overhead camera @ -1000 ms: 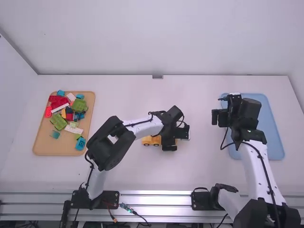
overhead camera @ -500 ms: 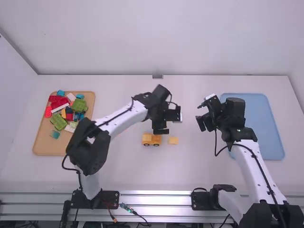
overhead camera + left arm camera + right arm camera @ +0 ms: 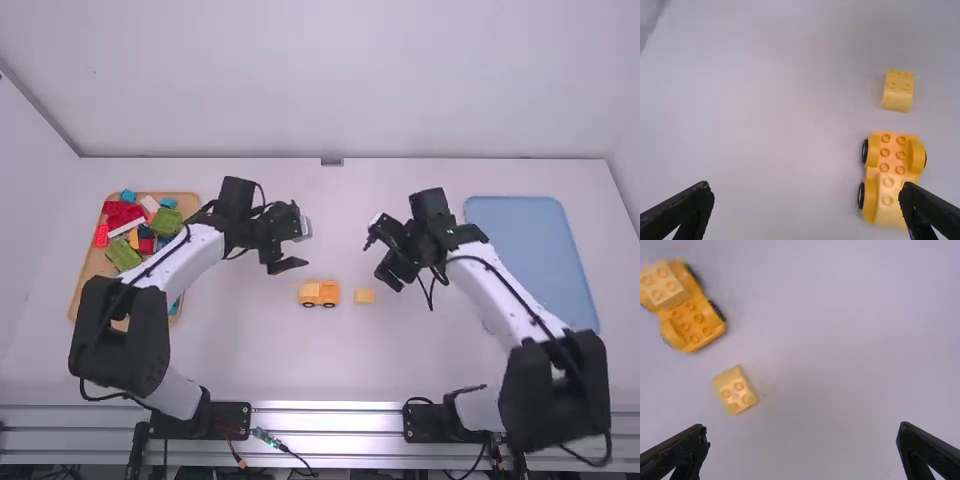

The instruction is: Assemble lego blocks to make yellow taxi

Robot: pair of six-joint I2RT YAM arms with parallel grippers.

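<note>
A ribbed metal rail (image 3: 320, 418), with a dull sheen, crosses the near side, and both arms rise from it. Their smooth white links are joined by bulky black joints. Beyond it the desk (image 3: 330, 370) is matte white.

The yellow car (image 3: 320, 293) stands on its wheels on the desk. In the left wrist view its black, round wheels (image 3: 864, 150), bulging fenders and row of raised studs (image 3: 884, 152) come up clearly; a paler studded block (image 3: 888, 192) is seated on one end. Just beside the car, but apart from it, a loose pale-yellow block (image 3: 364, 296) sits studs up; the right wrist view gives the round studs on its top.

A little farther off, the left gripper (image 3: 287, 263) and right gripper (image 3: 394, 276) hang over the desk, one to either side. The fingers of each are spread wide apart, black and tapered.

At the left, a tan tray (image 3: 92, 290) holds a jumble of glossy red (image 3: 123, 217), green (image 3: 167, 221), blue and white bricks; at the right lies a flat blue tray (image 3: 525, 250) with rounded corners. A plain pale wall (image 3: 320, 80) closes the far side.
</note>
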